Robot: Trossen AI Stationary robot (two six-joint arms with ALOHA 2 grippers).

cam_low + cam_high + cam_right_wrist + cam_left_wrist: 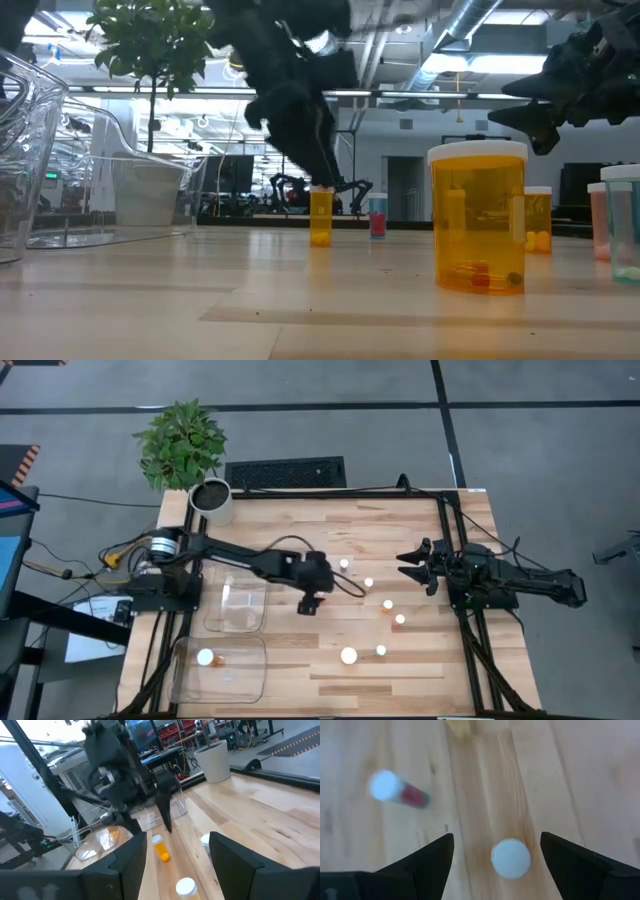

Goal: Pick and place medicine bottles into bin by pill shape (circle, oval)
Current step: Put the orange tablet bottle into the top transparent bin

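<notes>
White-capped medicine bottle (510, 858) directly below, between open left end effector (496, 851) fingers

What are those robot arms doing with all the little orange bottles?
They are sorting medicine bottles into clear bins. The left gripper hangs open right above one white-capped bottle in the middle of the wooden table, ready to come down on it. The right gripper waits open at the table's right side, holding nothing. One bottle already lies in the near bin; the second bin looks empty. Several more bottles stand waiting.
</notes>
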